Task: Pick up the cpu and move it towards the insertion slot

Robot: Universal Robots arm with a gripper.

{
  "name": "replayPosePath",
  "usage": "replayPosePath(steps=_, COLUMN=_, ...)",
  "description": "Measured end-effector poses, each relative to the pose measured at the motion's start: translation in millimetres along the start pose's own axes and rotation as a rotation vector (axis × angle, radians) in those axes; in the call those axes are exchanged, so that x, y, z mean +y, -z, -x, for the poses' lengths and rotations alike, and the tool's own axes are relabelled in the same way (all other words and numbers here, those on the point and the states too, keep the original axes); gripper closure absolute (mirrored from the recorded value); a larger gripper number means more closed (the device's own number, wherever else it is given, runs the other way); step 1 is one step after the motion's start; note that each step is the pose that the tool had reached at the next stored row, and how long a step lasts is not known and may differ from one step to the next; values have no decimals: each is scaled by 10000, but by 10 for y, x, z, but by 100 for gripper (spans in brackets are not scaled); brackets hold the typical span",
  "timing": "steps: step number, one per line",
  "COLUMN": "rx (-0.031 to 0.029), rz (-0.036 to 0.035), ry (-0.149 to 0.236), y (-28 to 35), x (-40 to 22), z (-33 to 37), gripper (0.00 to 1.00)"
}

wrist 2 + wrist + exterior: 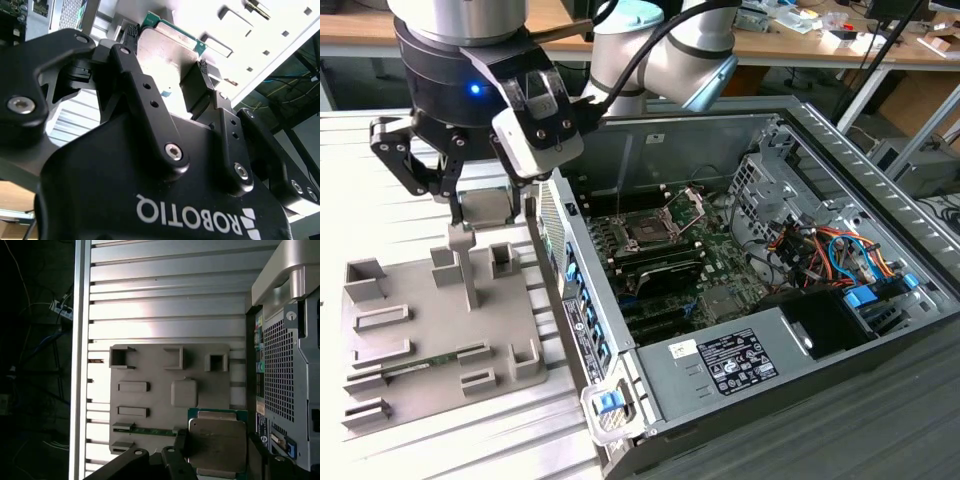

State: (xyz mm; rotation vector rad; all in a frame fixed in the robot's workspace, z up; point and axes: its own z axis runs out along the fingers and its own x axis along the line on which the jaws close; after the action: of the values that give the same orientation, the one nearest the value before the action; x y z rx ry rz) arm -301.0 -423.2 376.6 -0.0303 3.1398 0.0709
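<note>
My gripper (488,214) is shut on the cpu (485,206), a flat silvery square with a thin green rim. It hangs a little above the grey holder plate (430,325) on the exterior view's left. In both wrist views the cpu (167,47) (217,442) sits clamped between two black fingers (131,33). The insertion slot (648,231) is a dark square socket with a silver frame, on the green board inside the open computer case. Its silver retention plate (693,205) stands hinged up. The slot lies to the exterior view's right of the gripper, beyond the case wall.
The holder plate (150,367) has raised blocks and a square pad (183,392). A long green memory stick (420,362) lies in it. The case's side wall (575,290), drive cage (770,190) and coloured cables (830,250) surround the board. The ribbed metal table (165,295) stretches around the plate.
</note>
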Motion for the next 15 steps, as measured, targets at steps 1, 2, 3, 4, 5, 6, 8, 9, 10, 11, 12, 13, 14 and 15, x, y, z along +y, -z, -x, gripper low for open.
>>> replayPosePath(steps=1, rx=-1, rz=1, ry=-1, y=-1, x=0, z=6, gripper=45)
replayPosePath(steps=2, rx=-1, rz=1, ry=-1, y=0, x=0, z=13, gripper=45)
replayPosePath(steps=3, rx=0, rz=1, ry=-1, y=0, x=0, z=22, gripper=45)
replayPosePath(steps=4, rx=0, rz=0, ry=0, y=0, x=-1, z=33, gripper=45)
replayPosePath(steps=5, rx=0, rz=0, ry=-1, y=0, x=-1, z=49, gripper=45)
replayPosePath(steps=6, rx=0, rz=0, ry=-1, y=0, x=-1, z=56, gripper=45)
replayPosePath(steps=8, rx=0, rz=1, ry=-1, y=0, x=-1, z=76, gripper=45)
replayPosePath(steps=9, rx=0, rz=0, ry=-1, y=0, x=-2, z=86, gripper=45)
replayPosePath(steps=10, rx=0, rz=0, ry=-1, y=0, x=-2, z=106, gripper=45)
replayPosePath(steps=11, rx=0, rz=0, ry=-1, y=0, x=-2, z=116, gripper=45)
replayPosePath(steps=12, rx=0, rz=0, ry=-1, y=0, x=-2, z=126, gripper=45)
replayPosePath(steps=13, rx=1, rz=0, ry=-1, y=0, x=-2, z=136, gripper=45)
replayPosePath(steps=14, rx=0, rz=0, ry=-1, y=0, x=-3, z=145, gripper=45)
replayPosePath(steps=15, rx=0, rz=0, ry=-1, y=0, x=-3, z=158, gripper=45)
